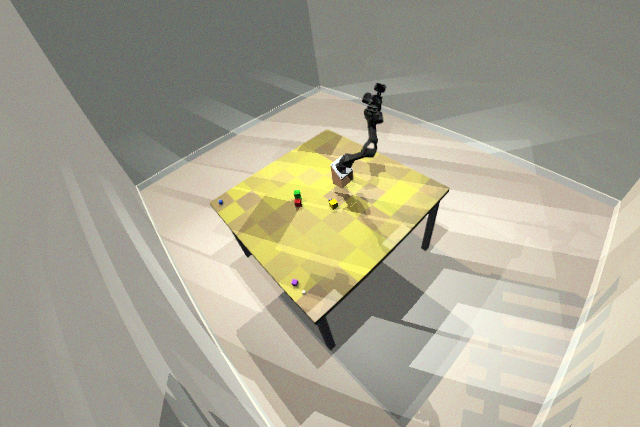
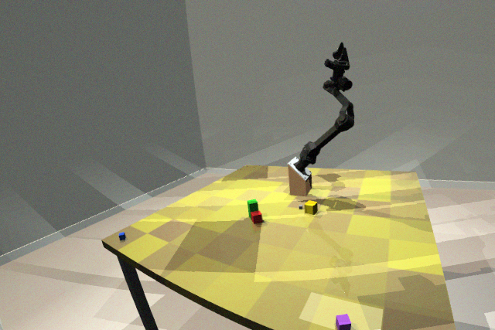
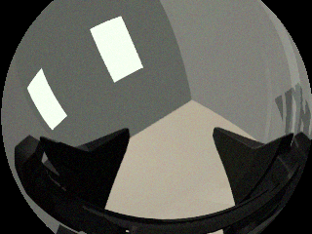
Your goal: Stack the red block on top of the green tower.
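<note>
The red block [image 1: 297, 202] [image 2: 256, 218] sits on the table close against the camera-facing side of the green tower [image 1: 297, 193] [image 2: 252, 204]. The tower stands upright and is taller than the red block; its lower part is partly hidden by that block. Whether the two touch is too small to tell. My gripper [image 2: 343, 47] [image 3: 172, 133] is open and empty, raised high above the far side of the table and away from both. The wrist view shows only walls, ceiling lights and a pale surface between the spread fingers, with no block.
A yellow block [image 1: 333, 204] [image 2: 311, 207] lies between the tower and the arm's base side, with a tiny grey cube [image 2: 300, 207] beside it. A blue cube [image 1: 220, 201] [image 2: 121, 236] is near the left corner. A purple block [image 1: 294, 282] [image 2: 343, 321] and a tiny white cube [image 1: 303, 292] are near the front.
</note>
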